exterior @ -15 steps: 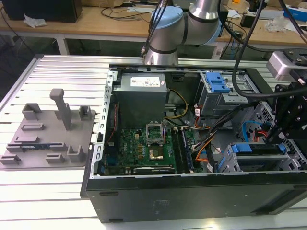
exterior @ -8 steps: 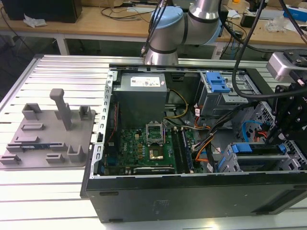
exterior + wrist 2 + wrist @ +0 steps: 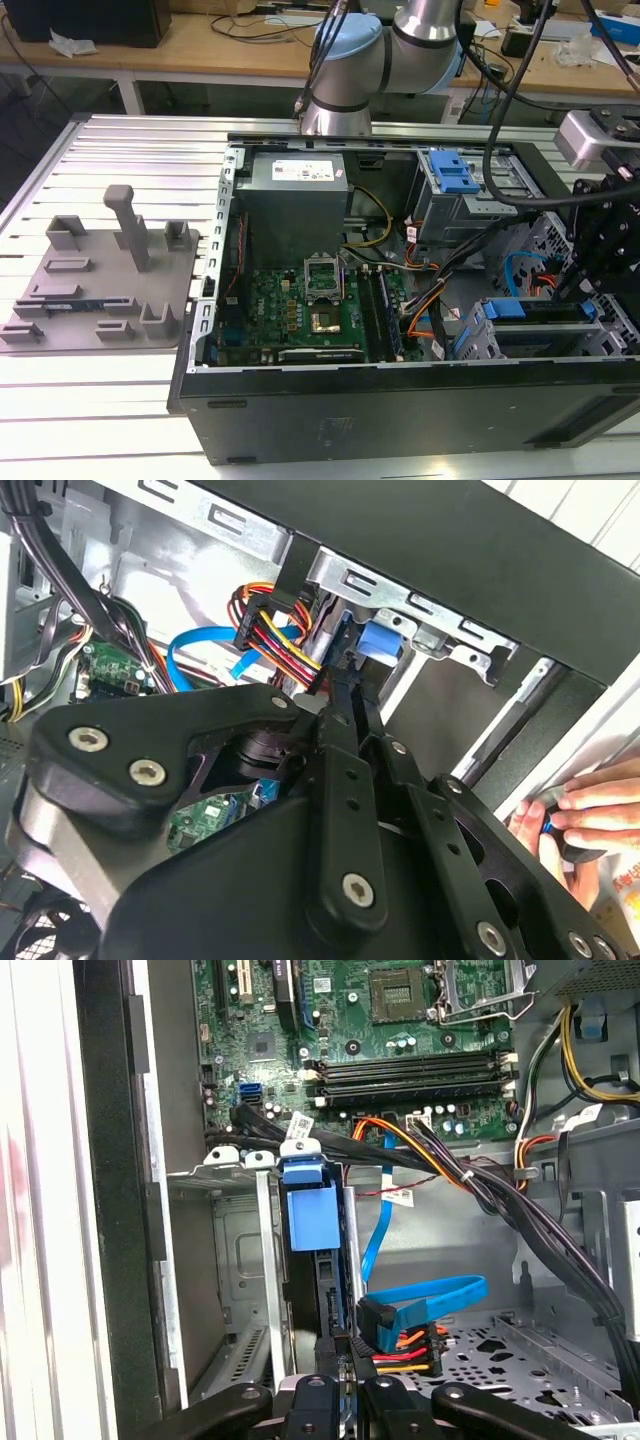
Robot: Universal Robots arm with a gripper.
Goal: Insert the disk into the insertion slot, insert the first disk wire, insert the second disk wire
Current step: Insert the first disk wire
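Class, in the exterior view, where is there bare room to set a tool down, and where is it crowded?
Free: the slatted table in front of the grey fixture plate, and the strip behind it. Crowded: inside the computer case, around the cables by the drive bays.

First wrist view. We note the disk (image 3: 308, 1215) standing edge-on in the insertion slot (image 3: 268, 1260), with its blue carrier tab toward the green motherboard (image 3: 400, 1050). A blue flat cable (image 3: 430, 1298) loops beside it and ends in a black plug (image 3: 372, 1320) close against the disk's edge. A connector with red, orange and yellow wires (image 3: 410, 1350) lies just beside that plug. We cannot tell whether either is seated. A black cable bundle (image 3: 480, 1185) crosses between board and bay. The gripper (image 3: 340, 1360) is at the disk's near edge.
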